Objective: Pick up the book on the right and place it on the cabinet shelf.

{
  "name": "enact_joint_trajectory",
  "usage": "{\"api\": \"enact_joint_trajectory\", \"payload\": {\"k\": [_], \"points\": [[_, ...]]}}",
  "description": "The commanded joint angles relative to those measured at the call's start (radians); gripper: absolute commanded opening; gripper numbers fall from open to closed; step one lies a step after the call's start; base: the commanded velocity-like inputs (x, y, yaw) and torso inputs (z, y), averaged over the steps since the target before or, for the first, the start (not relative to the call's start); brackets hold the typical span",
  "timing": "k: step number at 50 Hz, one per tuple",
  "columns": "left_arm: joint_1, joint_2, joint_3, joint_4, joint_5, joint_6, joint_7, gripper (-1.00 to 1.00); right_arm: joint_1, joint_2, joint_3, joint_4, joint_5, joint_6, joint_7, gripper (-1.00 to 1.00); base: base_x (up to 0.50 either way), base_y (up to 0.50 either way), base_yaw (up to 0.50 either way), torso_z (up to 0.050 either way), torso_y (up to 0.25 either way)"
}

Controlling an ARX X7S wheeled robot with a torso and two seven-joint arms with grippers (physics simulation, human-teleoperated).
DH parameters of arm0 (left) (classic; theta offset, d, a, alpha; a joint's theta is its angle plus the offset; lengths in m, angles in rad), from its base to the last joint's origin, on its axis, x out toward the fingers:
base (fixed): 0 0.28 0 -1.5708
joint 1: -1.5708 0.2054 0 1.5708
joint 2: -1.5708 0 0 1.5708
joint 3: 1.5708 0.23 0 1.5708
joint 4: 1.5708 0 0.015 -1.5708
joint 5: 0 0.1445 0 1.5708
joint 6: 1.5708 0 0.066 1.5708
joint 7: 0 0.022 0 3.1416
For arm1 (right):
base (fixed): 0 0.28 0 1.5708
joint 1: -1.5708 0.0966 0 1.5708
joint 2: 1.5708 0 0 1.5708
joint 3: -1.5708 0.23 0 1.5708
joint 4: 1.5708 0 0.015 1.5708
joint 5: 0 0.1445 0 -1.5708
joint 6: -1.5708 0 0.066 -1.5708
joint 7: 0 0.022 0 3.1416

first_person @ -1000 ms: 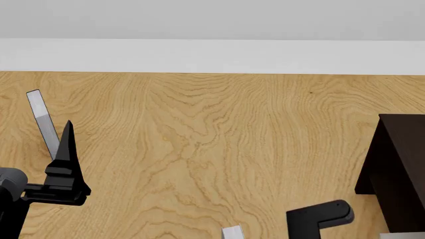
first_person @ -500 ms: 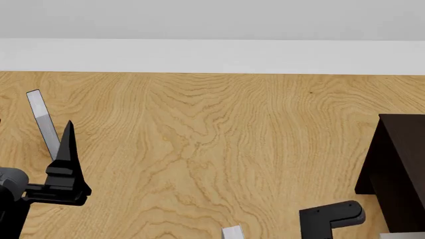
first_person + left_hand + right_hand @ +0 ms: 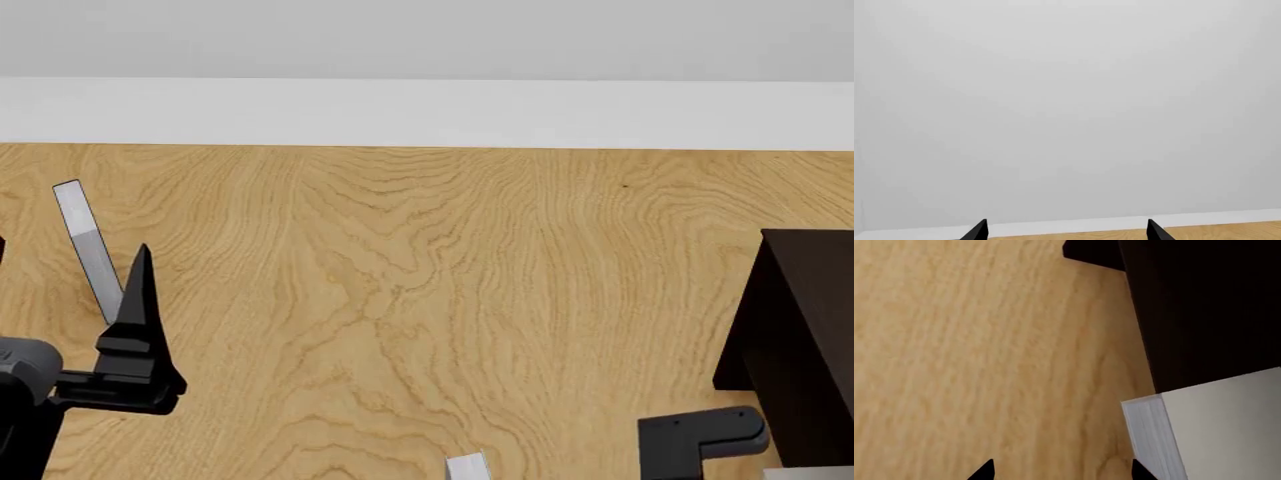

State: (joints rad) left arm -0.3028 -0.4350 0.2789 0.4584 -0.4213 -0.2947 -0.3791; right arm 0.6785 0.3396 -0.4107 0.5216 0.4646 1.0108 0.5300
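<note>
Head view: a wood-grain table (image 3: 441, 260) is seen under a pale wall (image 3: 427, 40). The cabinet (image 3: 801, 340), near black, stands at the table's right edge and is cut off by the frame. The book (image 3: 1221, 430) is found at the cabinet's foot, touching or just beside its dark panel; which of the two cannot be told. A pale grey cover and a white page edge are shown in the right wrist view, and only a pale sliver of the book is caught at the head view's lower right corner. The right tool (image 3: 1062, 471) is held over bare table just beside the book, tips apart, nothing between them; one tip overlaps the page edge. A black arm link (image 3: 701, 435) is noted left of the cabinet. The left tool (image 3: 1066, 233) is raised at the far left, tips apart and empty, pointed at the wall. A slim grey book (image 3: 87, 250) stands behind it. Another grey scrap (image 3: 467, 466) is cut off at the bottom centre.
</note>
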Motion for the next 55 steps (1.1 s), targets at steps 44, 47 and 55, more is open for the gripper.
{"api": "enact_joint_trajectory", "payload": {"k": [44, 47, 55], "points": [[-0.004, -0.007, 0.007, -0.007, -0.004, 0.005, -0.008, 1.0, 0.109, 0.058, -0.033, 0.183, -0.108, -0.143, -0.027, 1.0, 0.0, 0.0, 0.0, 0.0, 0.0], [-0.005, -0.007, 0.007, -0.009, -0.004, 0.007, -0.007, 1.0, 0.106, 0.055, -0.04, 0.173, -0.108, -0.144, -0.032, 1.0, 0.01, -0.01, 0.0, 0.0, 0.0], [-0.002, -0.01, 0.006, -0.001, -0.008, 0.004, -0.01, 1.0, 0.075, 0.018, -0.078, 0.181, -0.113, -0.191, -0.072, 1.0, 0.01, -0.01, 0.0, 0.0, 0.0]]}}
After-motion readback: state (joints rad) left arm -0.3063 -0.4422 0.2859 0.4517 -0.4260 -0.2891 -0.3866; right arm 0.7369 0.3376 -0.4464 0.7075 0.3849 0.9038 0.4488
